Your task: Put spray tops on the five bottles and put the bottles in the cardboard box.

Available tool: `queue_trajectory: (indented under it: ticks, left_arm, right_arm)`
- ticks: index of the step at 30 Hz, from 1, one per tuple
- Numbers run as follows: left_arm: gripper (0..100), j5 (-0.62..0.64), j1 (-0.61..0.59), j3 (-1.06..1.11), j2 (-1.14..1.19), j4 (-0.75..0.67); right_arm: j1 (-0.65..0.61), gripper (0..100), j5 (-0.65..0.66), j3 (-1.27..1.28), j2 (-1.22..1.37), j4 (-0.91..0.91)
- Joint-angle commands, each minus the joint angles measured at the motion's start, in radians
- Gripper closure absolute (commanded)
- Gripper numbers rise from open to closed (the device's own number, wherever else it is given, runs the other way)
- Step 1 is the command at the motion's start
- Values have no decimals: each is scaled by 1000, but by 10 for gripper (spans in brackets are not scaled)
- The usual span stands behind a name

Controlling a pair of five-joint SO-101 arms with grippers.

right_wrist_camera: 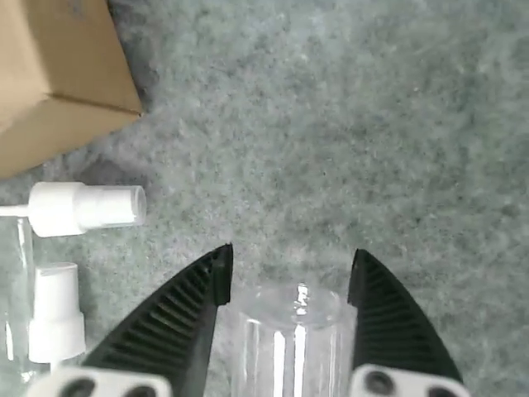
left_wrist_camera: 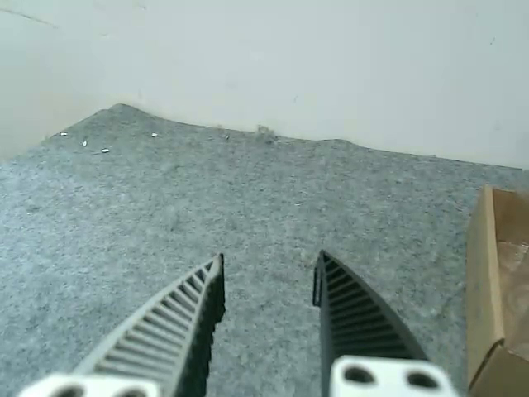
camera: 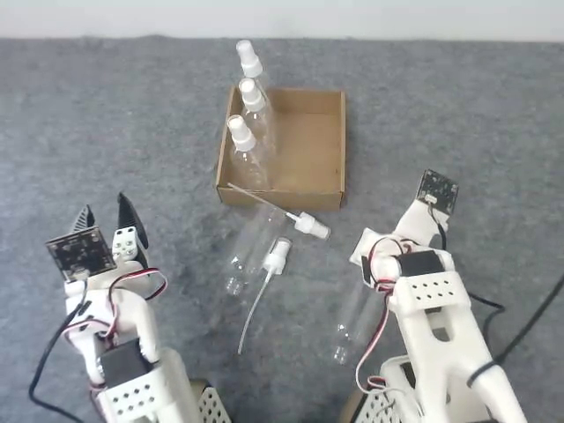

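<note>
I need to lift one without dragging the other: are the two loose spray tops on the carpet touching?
Apart. The right wrist view shows bare carpet between the spray top nearer the box (box) and the other spray top.

Cardboard box (camera: 308,145) sits far centre, three capped bottles (camera: 251,145) standing in a row along its left wall. Just before the box lie two spray tops (camera: 310,225), one nearer than the other, beside a lying bottle (camera: 247,251). Right of them, another bottle (camera: 357,317) lies between the right gripper (right_wrist_camera: 289,260) fingers. The left gripper (camera: 106,204) sits near-left, well apart.
</note>
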Motion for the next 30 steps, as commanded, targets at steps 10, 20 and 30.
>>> queue_trajectory:
  ticks: [10, 20, 30]
  left_arm:
    - [836, 2, -8, -12, -15, -35]
    - [836, 2, -8, -12, -15, -35]
    - [836, 0, -8, -10, -15, -35]
  right_arm:
    - [8, 822, 261, -361, -35, 309]
    - [8, 822, 787, -482, -30, 536]
    - [8, 827, 1234, -477, -39, 616]
